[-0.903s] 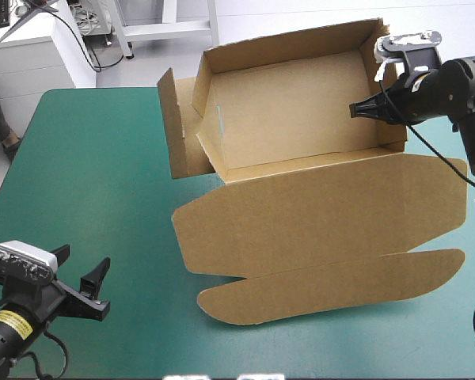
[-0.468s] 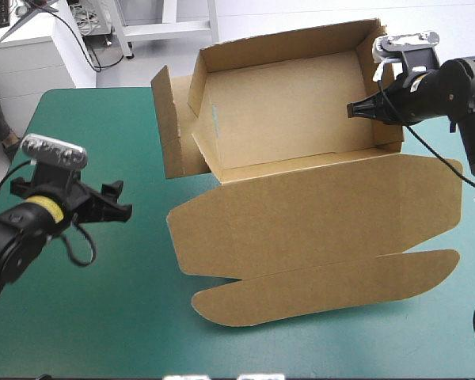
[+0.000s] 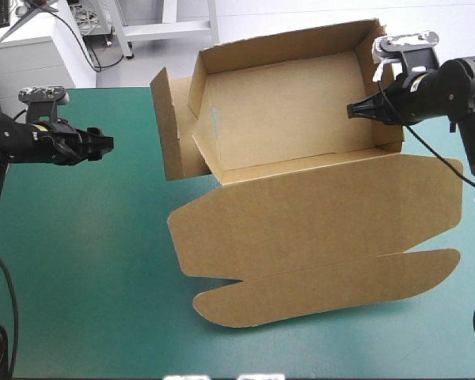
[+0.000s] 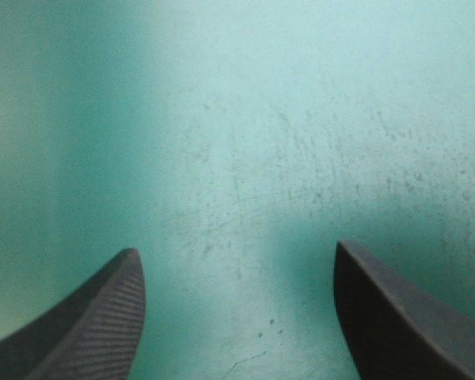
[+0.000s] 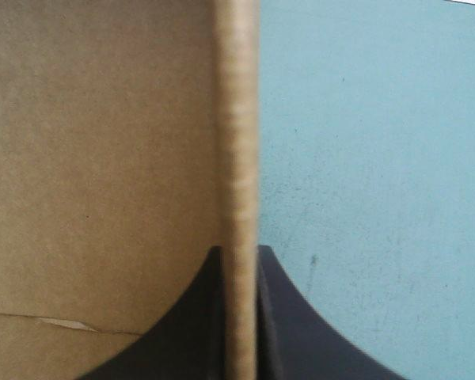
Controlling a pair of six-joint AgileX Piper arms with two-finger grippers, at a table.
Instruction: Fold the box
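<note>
Left black-finned tool [image 3: 101, 144] swings up from near edge toward loose side flap [image 3: 168, 127], fingers wide apart, empty. Right tool [image 3: 356, 109] pinches right wall of brown cardboard box [image 3: 293, 119], half-raised at far side of teal-green tabletop [image 3: 87, 261], lid [image 3: 317, 214] flat. Board probably light, stiff; take flap by free edge.

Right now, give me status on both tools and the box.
Left tool open over teal-green cover, off the box. Right tool shut on its right wall. Lid flat. Nothing in the way.
</note>
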